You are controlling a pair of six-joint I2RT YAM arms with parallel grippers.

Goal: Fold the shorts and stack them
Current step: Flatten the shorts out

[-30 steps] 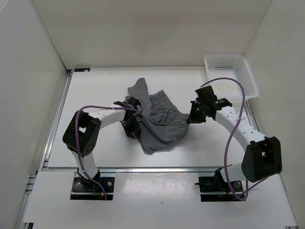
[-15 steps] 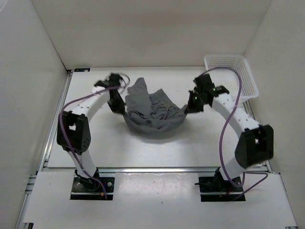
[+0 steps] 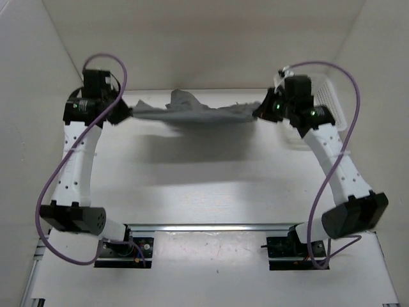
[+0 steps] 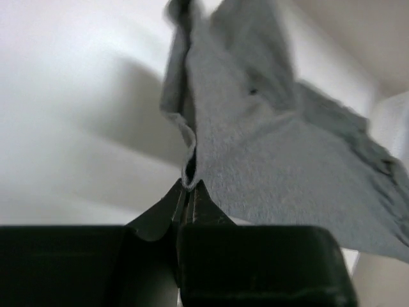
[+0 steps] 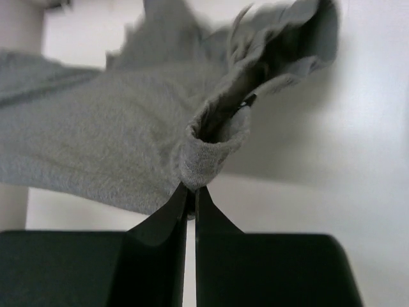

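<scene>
Both jaws were pinched shut on the shorts (image 3: 192, 114), stretched mid-air; flattening them on the counter (image 3: 192, 188) looked next.

A white plastic mesh basket (image 3: 337, 112) sits at the far right corner of a white counter (image 3: 211, 188), close against the right wall. Only part of its lattice side shows from above; the rest is hidden. Plain white walls (image 3: 204, 38) enclose the counter at the back and on both sides. A silver metal rail (image 3: 211, 226) runs along the counter's near edge. A soft grey shadow (image 3: 192, 152) lies across the middle of the counter.
</scene>
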